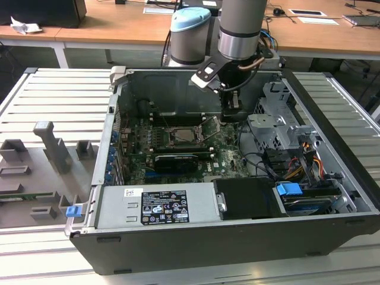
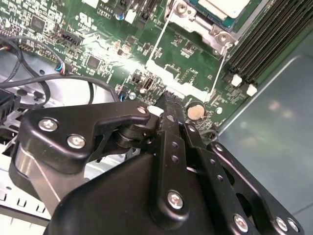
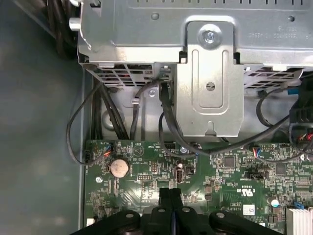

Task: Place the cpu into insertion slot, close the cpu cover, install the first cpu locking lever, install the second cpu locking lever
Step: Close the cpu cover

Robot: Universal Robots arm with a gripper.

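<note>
Counter [image 1: 53,95]: slatted metal top carrying the open case [image 1: 237,237], which lies on its side with the board facing up.
Arm [image 1: 240,24]: comes down into the case from the far side, wrist roughly vertical. It stands to the exterior view's right of the slot, close to the drive cage [image 3: 210,73].
Board [image 1: 228,153]: green. The patch under the wrist holds a coin cell [image 3: 119,168] and loose black cables, so any descent here has to stay clear of both.
Tool [image 1: 229,120]: fingers pressed together with nothing visible between them, tips pointing down at the board near the coin cell. They hang above the board and apart from the slot; the second wrist view shows the same narrow tip [image 2: 168,95].
Slot [image 1: 181,135]: silver-rimmed square at the middle of the board, next to the long black memory slots.
Cpu [image 2: 222,6]: a pale flat face inside the slot's frame — by the look of it, seated already.
Levers [image 2: 157,41]: two thin wire rods running along the slot's sides, seemingly unlatched. The step in hand is judged to be closing the cpu cover. Done well, the closed tip presses near the cover's free edge and swings it down over the cpu — slowly, since the cover may spring off a narrow tip.
</note>
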